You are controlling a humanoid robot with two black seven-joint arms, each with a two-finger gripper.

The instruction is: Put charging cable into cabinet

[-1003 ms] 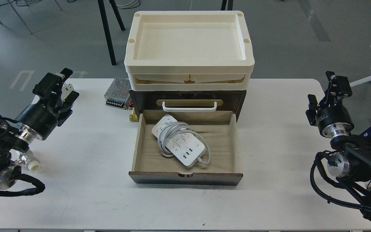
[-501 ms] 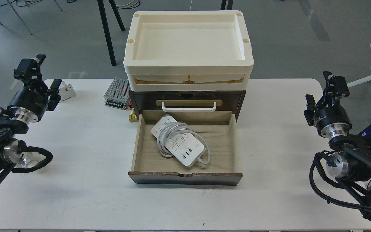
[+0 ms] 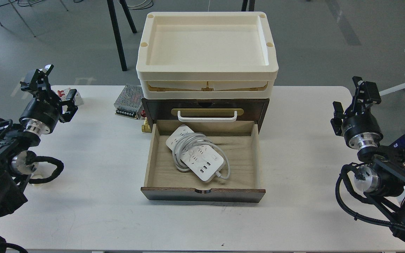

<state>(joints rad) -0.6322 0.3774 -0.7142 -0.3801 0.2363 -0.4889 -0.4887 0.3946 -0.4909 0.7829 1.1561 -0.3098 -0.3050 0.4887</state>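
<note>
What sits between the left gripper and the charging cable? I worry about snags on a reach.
In the head view, the perforated metal box, a small brass fitting and the drawer's left wall separate the left gripper from the charging cable.

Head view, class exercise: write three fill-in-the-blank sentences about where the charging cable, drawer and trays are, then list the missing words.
1. The charging cable lies inside the pulled-out ____ of the cabinet.
2. The cream trays are stacked on ____ of the cabinet.
3. The perforated metal box stands on the table to the ____ of the cabinet in this view.
4. Neither the left gripper nor the right gripper touches the ____.

Missing words: drawer; top; left; cable
</note>
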